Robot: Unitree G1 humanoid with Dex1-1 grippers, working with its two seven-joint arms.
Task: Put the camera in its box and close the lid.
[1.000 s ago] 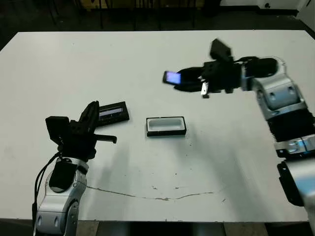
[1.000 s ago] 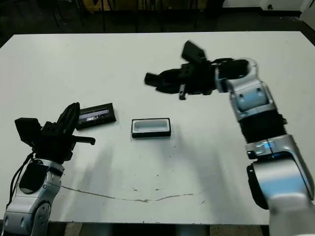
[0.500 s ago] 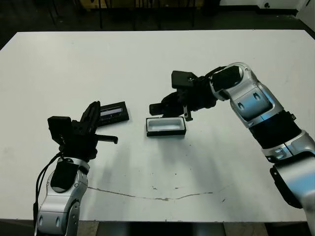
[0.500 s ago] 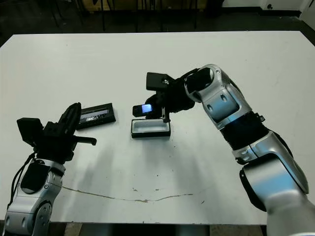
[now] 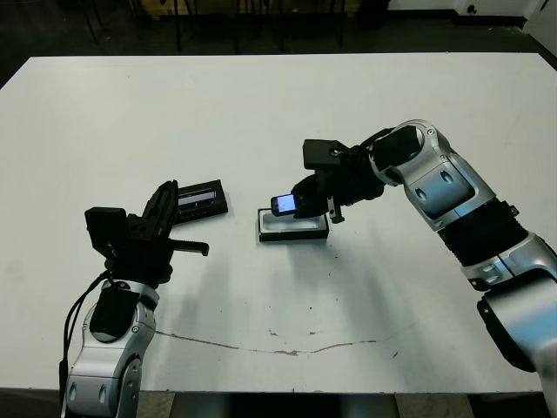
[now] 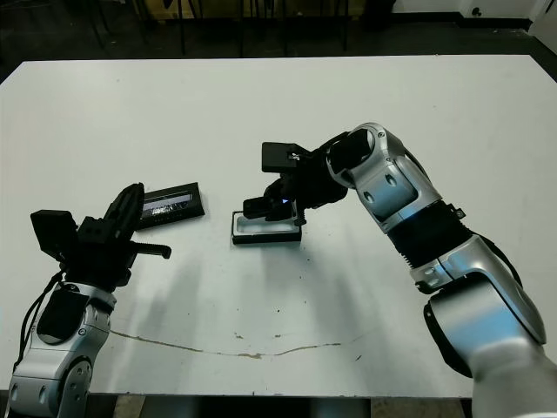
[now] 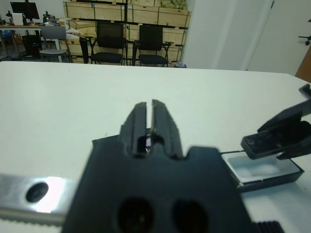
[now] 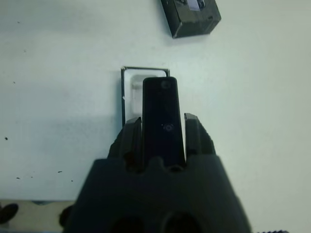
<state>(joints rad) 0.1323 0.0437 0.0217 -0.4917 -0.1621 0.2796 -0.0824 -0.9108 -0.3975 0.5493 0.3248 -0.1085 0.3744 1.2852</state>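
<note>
Left eye view: at frame centre, the right gripper point(image 5: 306, 198) grips the slim black bar-shaped camera point(image 5: 285, 205) just above the black-walled, white-lined box point(image 5: 294, 225); insertion and closing remain. The flat black lid point(image 5: 201, 198) lies centre-left.

Left wrist view: the left gripper point(image 7: 148, 120), fingers pressed together, holds nothing.

Right wrist view: the camera points along the fingers, box beyond.

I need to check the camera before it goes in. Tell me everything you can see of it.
The camera is a slim black bar with a glossy face, a small round mark mid-face and a small bright bluish reflection at its free end. The right gripper clamps it between both fingers, holding it in the air, roughly level, over the box, lengthwise in line with it. Whether it touches the white lining cannot be told.
</note>
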